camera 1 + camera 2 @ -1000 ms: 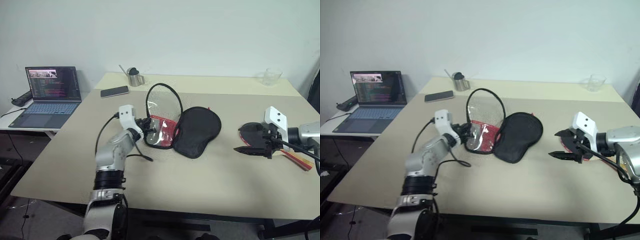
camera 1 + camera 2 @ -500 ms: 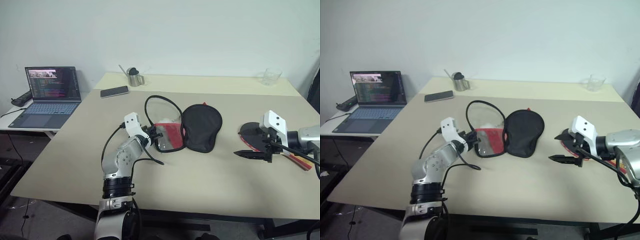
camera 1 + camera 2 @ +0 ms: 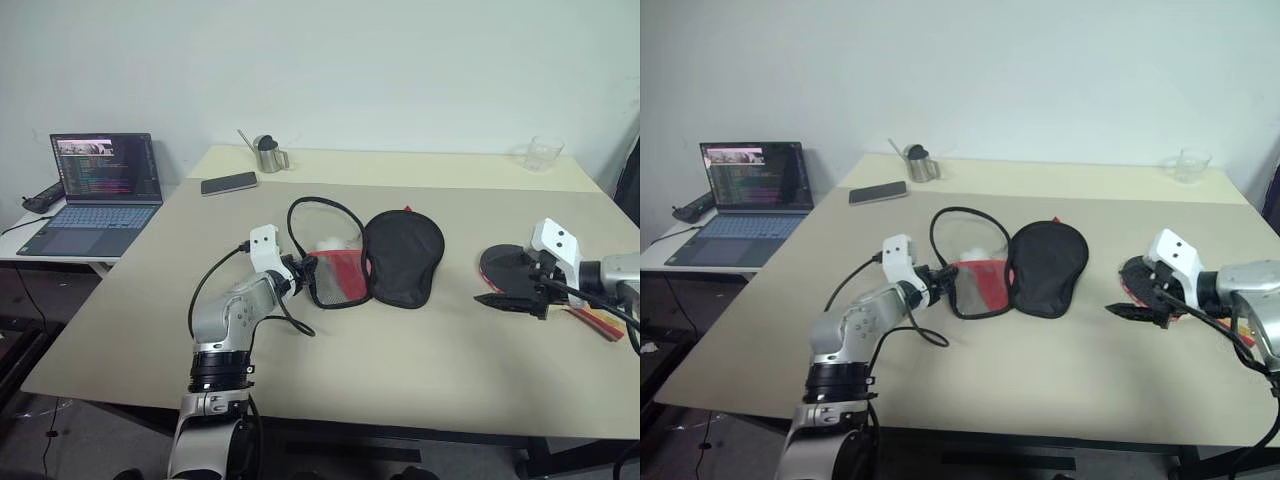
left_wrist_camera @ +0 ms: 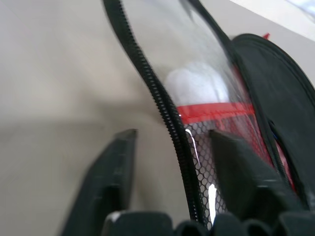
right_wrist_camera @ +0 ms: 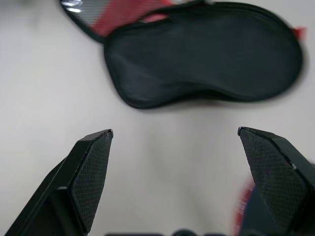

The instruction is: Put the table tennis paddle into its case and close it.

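Note:
The case (image 3: 403,255) lies unzipped at the table's middle, its black half to the right and its red mesh half (image 3: 338,278) to the left. Its black zipper rim (image 4: 165,123) loops up and runs between my left gripper's fingers (image 4: 115,172). My left gripper (image 3: 302,269) is open at the case's left edge. The table tennis paddle (image 3: 508,264) rests flat at the right, with its striped handle (image 3: 600,322) toward the table's right edge. My right gripper (image 3: 497,288) stands open over the paddle's near-left side, pointing toward the case (image 5: 202,54).
A phone (image 3: 228,183) and a metal cup (image 3: 267,155) sit at the back left of the table (image 3: 380,370). A glass (image 3: 541,153) stands at the back right. An open laptop (image 3: 100,190) rests on a lower side table to the left.
My left gripper has opened on the case's rim. The raised red mesh half has dropped lower toward the table. My right gripper has shifted slightly right over the paddle.

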You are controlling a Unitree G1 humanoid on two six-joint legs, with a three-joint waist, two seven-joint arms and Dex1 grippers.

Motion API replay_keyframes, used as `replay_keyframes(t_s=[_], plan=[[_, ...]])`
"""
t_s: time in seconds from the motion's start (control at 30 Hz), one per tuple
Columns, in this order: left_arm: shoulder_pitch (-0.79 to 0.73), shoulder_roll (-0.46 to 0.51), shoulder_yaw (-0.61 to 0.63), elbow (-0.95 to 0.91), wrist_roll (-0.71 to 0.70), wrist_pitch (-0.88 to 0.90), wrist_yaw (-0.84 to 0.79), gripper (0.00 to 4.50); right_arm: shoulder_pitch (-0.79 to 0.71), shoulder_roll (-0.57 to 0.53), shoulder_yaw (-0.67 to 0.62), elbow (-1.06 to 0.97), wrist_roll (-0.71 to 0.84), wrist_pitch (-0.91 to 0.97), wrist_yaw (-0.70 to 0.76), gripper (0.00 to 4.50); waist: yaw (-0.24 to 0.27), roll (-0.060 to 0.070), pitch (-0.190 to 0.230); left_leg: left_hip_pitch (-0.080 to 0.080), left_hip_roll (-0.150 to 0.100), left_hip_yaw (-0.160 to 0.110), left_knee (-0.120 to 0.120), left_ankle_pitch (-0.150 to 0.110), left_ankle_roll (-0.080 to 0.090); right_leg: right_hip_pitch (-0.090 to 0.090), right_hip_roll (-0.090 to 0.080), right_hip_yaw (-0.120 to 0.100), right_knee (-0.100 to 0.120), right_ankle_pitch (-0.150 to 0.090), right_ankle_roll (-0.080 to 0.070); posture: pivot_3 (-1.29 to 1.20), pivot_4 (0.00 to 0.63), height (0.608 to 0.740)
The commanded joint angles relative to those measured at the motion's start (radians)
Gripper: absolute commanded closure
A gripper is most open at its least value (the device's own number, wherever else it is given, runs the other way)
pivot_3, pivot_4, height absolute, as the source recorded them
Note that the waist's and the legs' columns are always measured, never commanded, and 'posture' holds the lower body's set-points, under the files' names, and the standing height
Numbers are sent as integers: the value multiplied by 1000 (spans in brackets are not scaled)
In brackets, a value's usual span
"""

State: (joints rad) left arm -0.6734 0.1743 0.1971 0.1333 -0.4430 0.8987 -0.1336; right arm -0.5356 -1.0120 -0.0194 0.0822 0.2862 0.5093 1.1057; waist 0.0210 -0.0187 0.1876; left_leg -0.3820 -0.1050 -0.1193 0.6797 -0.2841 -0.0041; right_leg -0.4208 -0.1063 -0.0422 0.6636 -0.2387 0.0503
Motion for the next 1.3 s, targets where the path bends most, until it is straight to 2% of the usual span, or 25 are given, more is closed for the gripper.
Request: replay_keyframes(t_s=[0.03,0.1,0.23,0.37,0.43,0.5,0.63,0.77,1.0,1.3], plan=[[3,78,-51,-74,-8,4,-116,564,-65,-1,-28,74,-42,4,-66,0,-1,0,0,0,0,0,0,0,0,0,0,0,0,0,0,0,150,740],[30,161,-116,-152,-53,38,-266,21,-91,0,-35,109,-41,15,-72,0,-4,0,0,0,0,1,0,0,0,0,0,1,0,0,0,0,150,740],[93,348,-195,-240,-47,26,-459,21,-148,-19,-20,198,-83,44,-112,0,-7,0,0,0,0,2,-1,0,0,-1,0,2,-1,0,0,0,150,740],[205,571,-271,-298,52,-194,-676,21,-278,-9,39,365,-178,152,-201,0,-24,1,0,2,1,4,-3,0,0,-1,1,4,0,0,-1,0,150,740],[251,627,-257,-332,30,-260,-773,21,-348,-7,88,474,-229,193,-197,0,-26,1,-1,2,3,6,-4,0,1,-2,2,5,-1,0,-2,0,150,740],[262,644,-232,-345,5,-278,-810,21,-402,-10,141,562,-283,199,-174,0,-23,1,0,2,4,8,-3,-1,2,-1,2,5,-3,1,-2,0,150,740],[254,635,-196,-348,-17,-279,-820,21,-471,-26,270,674,-372,154,-14,0,-22,1,0,0,5,8,-3,-2,3,-1,3,4,-4,1,-2,0,150,740],[260,619,-206,-361,-9,-278,-814,21,-536,-15,333,844,-461,64,13,0,-24,1,0,1,5,9,-3,-2,4,-2,3,5,-4,1,-2,0,150,740],[264,595,-213,-366,-2,-278,-801,21,-602,-1,401,1006,-584,-49,60,0,-27,2,0,1,6,10,-3,-3,4,-2,5,5,-4,1,-2,0,150,740],[248,570,-226,-358,9,-282,-795,21,-662,64,403,1124,-641,-122,84,0,-38,2,0,1,7,11,-3,-3,4,-2,5,6,-3,1,-2,0,150,740]])
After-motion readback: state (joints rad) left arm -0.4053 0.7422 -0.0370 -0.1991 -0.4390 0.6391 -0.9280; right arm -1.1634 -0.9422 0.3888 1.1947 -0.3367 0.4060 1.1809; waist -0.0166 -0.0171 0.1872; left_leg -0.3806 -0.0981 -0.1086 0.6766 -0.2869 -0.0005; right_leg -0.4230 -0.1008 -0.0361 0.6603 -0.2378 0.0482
